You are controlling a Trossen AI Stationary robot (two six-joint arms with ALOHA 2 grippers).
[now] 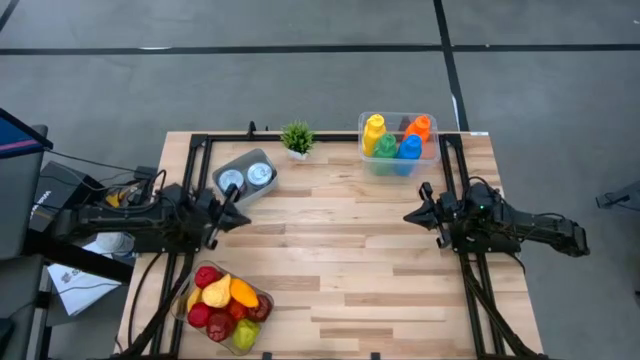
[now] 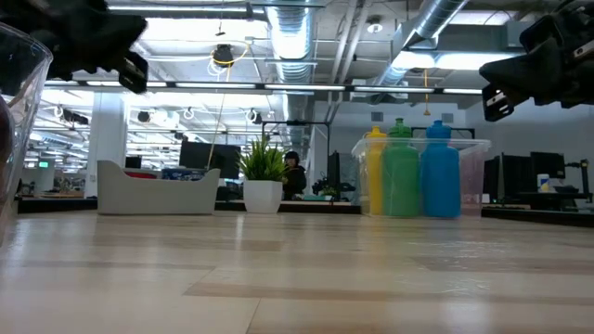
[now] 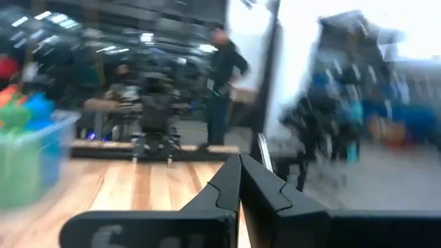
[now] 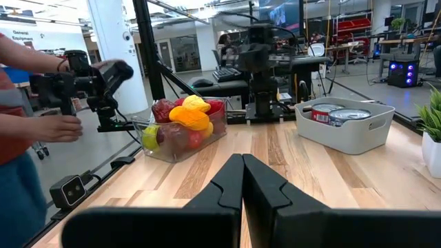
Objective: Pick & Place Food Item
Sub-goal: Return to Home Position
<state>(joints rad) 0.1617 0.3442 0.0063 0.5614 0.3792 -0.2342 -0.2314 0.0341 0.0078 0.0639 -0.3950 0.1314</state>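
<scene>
Matte-black left arm (image 1: 120,222) and right arm (image 1: 530,232), with angular tapering claw fingers (image 4: 227,189).

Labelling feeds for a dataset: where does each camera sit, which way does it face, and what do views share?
High view: overhead, straight down on the table; shows left pincer and right pincer.
Low view: table-top height, level across to the potted plant and bottle bin; both pincers in its upper corners.
Left wrist view: on left arm, looking across the table; own pincer shut.
Right wrist view: on right arm, facing fruit bin and tin tray; own pincer shut.
Shared: high and low both show the bottle bin.
</scene>
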